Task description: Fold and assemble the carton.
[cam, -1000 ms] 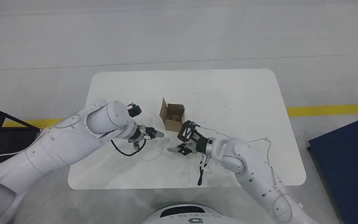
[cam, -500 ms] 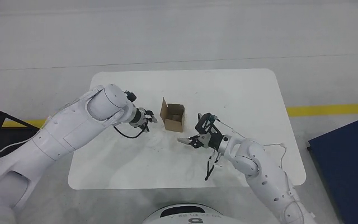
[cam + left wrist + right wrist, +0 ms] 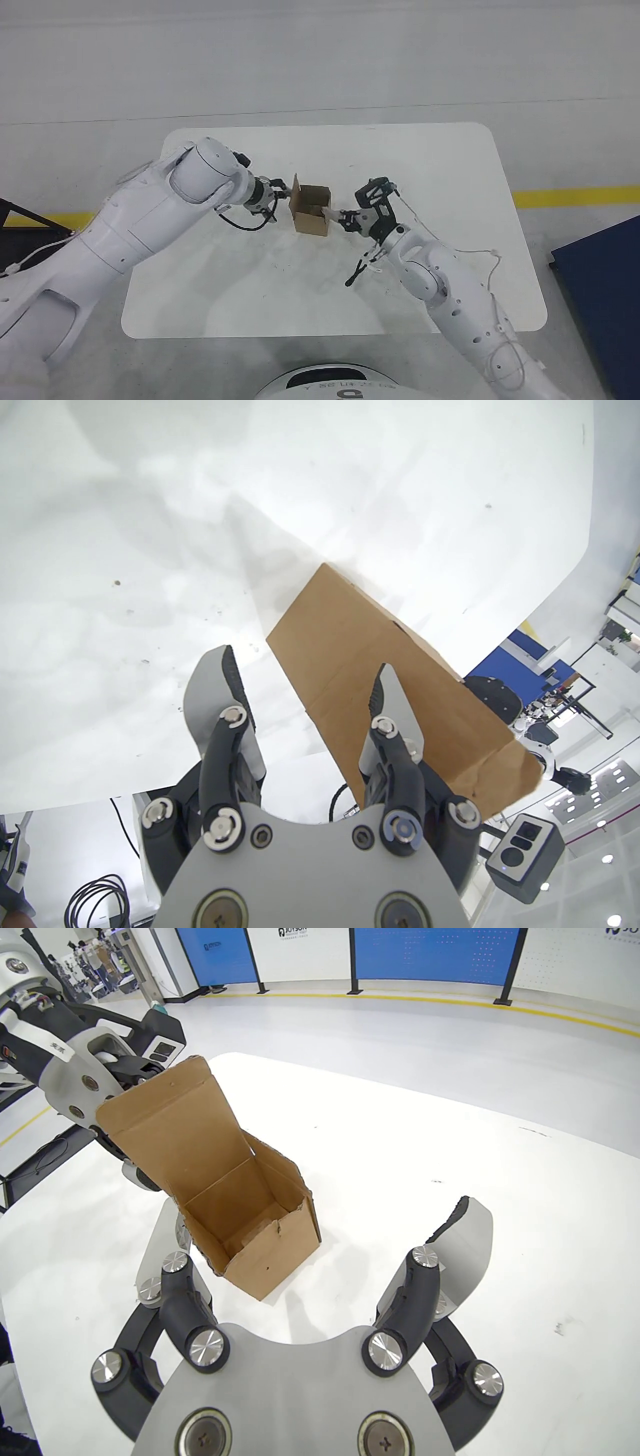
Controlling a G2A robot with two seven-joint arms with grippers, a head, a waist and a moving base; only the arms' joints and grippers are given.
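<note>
Logo print on wall panel [image 3: 300,958]

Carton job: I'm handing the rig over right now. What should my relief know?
Carton: upright on the table, body formed, top open, lid flap raised.
Left hand: open, behind the lid flap.
Right hand: open, at the carton's opposite side. Neither hand grips anything.
Still to do: fold the lid flap down and tuck it shut.
</note>
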